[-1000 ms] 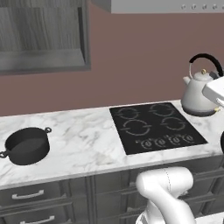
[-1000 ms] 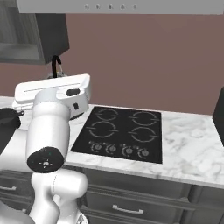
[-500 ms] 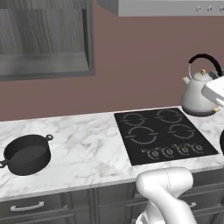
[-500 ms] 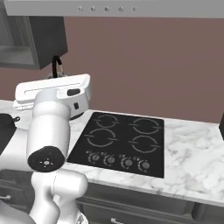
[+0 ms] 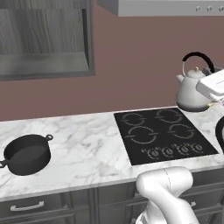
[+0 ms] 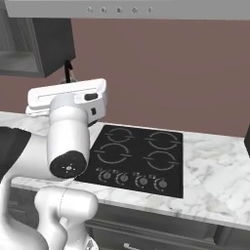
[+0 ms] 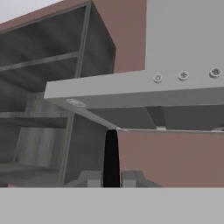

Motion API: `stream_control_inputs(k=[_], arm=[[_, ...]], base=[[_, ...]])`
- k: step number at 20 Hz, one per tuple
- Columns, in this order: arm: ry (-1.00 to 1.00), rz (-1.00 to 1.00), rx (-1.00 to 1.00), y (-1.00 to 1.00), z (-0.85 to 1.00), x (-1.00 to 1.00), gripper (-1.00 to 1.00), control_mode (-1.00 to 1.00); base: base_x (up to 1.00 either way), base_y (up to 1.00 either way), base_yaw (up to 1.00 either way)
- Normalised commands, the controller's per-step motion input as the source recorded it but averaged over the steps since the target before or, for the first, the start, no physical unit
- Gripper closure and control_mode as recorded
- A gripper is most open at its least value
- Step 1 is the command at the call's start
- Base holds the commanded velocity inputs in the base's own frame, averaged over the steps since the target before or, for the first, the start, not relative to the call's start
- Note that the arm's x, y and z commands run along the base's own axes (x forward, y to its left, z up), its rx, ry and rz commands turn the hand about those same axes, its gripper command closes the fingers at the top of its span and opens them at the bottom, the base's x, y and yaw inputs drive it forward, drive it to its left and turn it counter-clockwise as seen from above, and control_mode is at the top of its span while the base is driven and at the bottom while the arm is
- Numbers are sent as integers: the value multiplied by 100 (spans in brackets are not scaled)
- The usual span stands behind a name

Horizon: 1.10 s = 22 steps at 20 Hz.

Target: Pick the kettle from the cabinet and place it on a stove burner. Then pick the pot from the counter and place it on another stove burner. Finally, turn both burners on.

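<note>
The pale kettle (image 5: 191,89) hangs in the air by the back right corner of the black cooktop (image 5: 164,135). My gripper (image 5: 210,76) is shut on its thin black arched handle (image 7: 111,153), which stands between the two finger tips in the hand view. In the right base view the handle (image 6: 68,71) pokes up behind my white hand, and the kettle's body is hidden. All the burner rings (image 6: 158,158) are bare. The dark pot (image 5: 26,153) sits on the marble counter (image 5: 87,144), far left. The wall cabinet (image 5: 43,43) stands open above it.
A grey range hood (image 5: 166,6) hangs over the cooktop, with the cabinet (image 7: 43,87) beside it. Knobs (image 6: 132,179) line the cooktop's front edge. Drawers with small handles (image 5: 26,205) run below the counter. My white arm (image 6: 68,146) rises in front of the cooktop's left side.
Both base views have shifted a little, so the camera has moved with the base. The kettle stays in the shut gripper and has moved a little closer to the cooktop.
</note>
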Motion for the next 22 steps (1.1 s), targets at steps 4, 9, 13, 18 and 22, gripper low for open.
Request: stream_control_inputs(k=[4,9,13,18,22], arm=[[0,7,0,0,-8,48,100,-100],[0,16,7,-9,-11,41,100,-100],[0,14,6,0,-18,43,100,-100],[0,10,2,0,-25,28,100,-100],[0,6,0,0,-26,19,100,-100]], base=[[0,0,0],[0,0,0],[0,0,0],[0,0,0],[0,0,0]])
